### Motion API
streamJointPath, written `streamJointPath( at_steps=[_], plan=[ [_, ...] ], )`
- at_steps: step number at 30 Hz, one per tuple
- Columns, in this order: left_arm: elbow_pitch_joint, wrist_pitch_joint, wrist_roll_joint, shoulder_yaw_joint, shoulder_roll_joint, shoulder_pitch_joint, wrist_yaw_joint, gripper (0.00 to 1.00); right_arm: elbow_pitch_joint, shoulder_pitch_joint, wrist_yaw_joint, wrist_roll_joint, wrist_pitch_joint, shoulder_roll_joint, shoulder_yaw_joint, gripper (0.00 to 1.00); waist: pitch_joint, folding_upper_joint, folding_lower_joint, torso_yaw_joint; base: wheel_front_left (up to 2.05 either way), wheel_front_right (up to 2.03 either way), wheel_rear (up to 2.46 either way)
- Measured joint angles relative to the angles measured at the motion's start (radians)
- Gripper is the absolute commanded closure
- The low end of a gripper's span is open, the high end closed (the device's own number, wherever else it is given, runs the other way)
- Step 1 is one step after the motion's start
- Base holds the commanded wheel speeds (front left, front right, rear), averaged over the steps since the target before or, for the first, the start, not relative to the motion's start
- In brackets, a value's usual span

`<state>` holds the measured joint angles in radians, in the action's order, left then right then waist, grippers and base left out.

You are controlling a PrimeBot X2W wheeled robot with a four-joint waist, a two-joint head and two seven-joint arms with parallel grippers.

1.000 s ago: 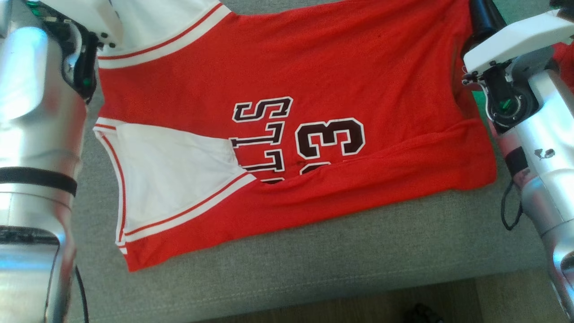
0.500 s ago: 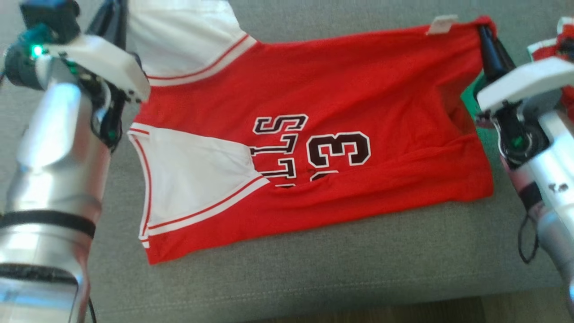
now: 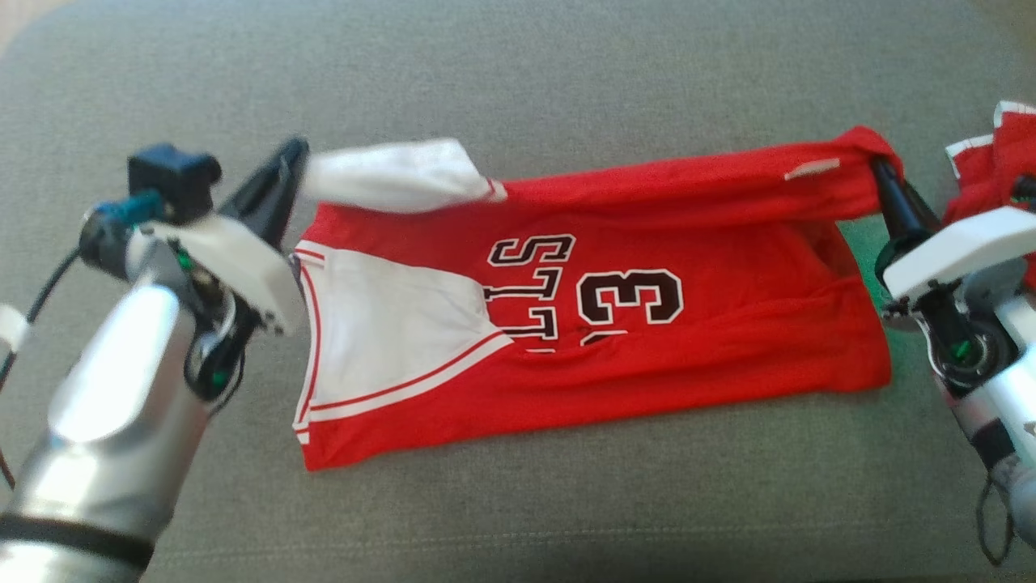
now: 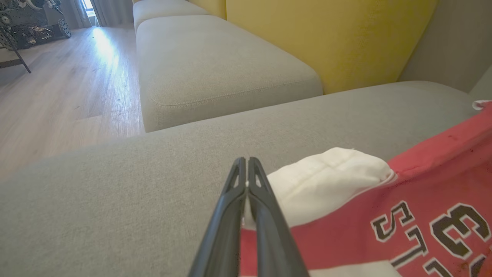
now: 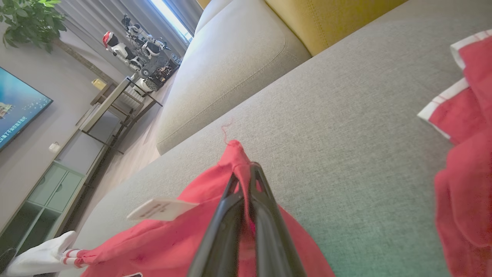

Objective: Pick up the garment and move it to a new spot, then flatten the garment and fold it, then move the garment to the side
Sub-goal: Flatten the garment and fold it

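The garment (image 3: 647, 340) is a red jersey with white panels and dark lettering, lying across the grey couch seat (image 3: 518, 81). Its far edge is lifted and stretched between both grippers. My left gripper (image 3: 295, 154) is shut on the white end (image 4: 326, 181) of the garment, its fingers (image 4: 246, 184) pressed together on the cloth. My right gripper (image 3: 878, 166) is shut on the red corner (image 5: 234, 154) near a white label (image 5: 161, 209). The near half of the garment rests flat on the cushion.
Another red and white cloth (image 3: 995, 162) lies at the right edge of the seat, also at the right of the right wrist view (image 5: 469, 154). Yellow back cushions (image 4: 326, 34), a second couch seat (image 4: 215, 73) and wooden floor (image 4: 57, 88) lie beyond.
The head camera has tilted, so the whole picture shifted down. Both grippers hold the garment's far edge, which now stands raised and pulled taut above the lower layer.
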<state>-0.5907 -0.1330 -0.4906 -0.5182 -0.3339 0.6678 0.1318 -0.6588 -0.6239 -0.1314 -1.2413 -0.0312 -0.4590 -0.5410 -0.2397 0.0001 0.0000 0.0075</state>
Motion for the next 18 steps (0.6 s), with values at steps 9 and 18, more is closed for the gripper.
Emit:
streamJointPath(
  at_steps=[9, 18],
  plan=[
    [0.27, 0.137, -0.064, -0.034, -0.115, -0.193, -0.001, 1.0, 0.034, 0.084, 0.0, -0.044, 0.084, -0.048, -0.006, 1.0, 0.043, 0.0, 0.0, 0.02, 0.0, 0.0, 0.0],
    [0.535, 0.286, -0.161, -0.079, -0.221, -0.361, -0.001, 1.0, 0.012, 0.149, 0.0, -0.063, 0.15, -0.069, -0.002, 1.0, 0.074, 0.0, 0.0, 0.046, 0.0, 0.0, 0.0]
  ],
)
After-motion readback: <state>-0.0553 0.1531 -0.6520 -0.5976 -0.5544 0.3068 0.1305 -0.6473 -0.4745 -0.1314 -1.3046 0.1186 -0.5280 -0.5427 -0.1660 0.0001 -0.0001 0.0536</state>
